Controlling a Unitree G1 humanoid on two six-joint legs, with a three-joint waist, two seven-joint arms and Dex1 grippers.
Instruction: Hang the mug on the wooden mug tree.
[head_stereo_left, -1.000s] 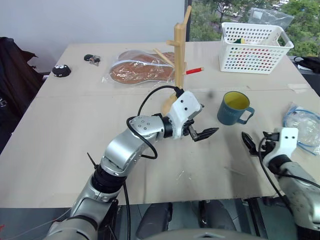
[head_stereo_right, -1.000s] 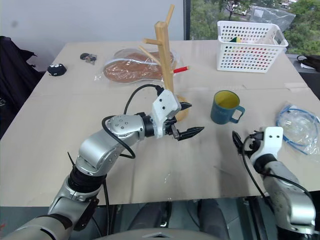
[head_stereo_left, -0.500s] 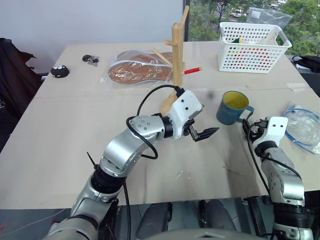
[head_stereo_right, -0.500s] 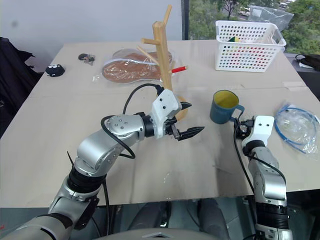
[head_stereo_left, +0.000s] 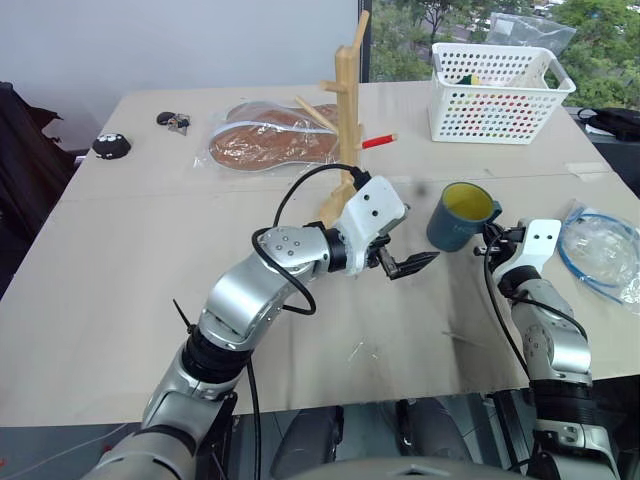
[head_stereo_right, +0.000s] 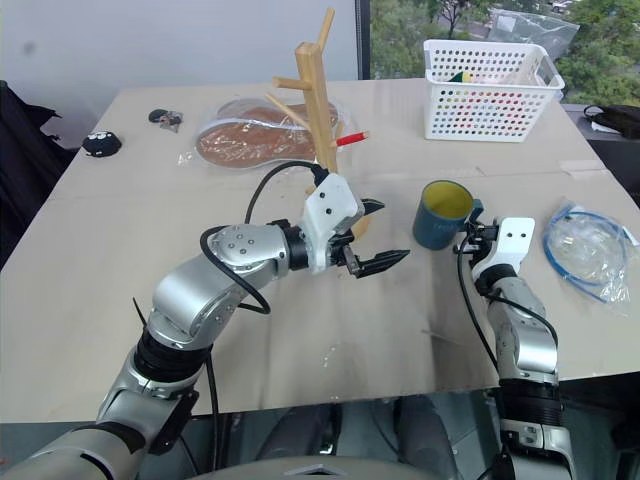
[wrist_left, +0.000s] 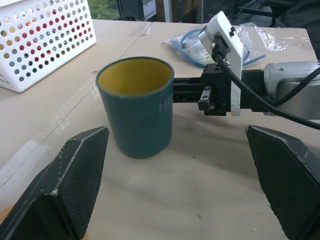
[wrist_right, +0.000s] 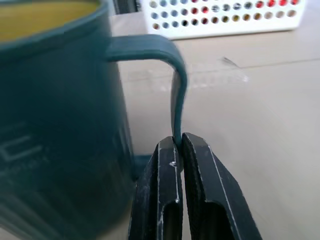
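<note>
Teal mug (head_stereo_left: 458, 216) handle pinched in right gripper (wrist_right: 178, 150) jaws; left gripper (head_stereo_left: 405, 262) level, jaws wide.

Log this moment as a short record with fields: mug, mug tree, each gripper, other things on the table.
mug: teal mug, yellow inside, upright on the table, not yet hung
mug handle: thin loop clamped between the right gripper's jaws in the right wrist view
right gripper: shut on the mug's handle
left gripper: jaws open, empty, facing the mug with a gap
wooden mug tree: upright behind the left gripper, pegs bare
other: white perforated basket at the far right; bagged brown item; bagged blue cable
</note>
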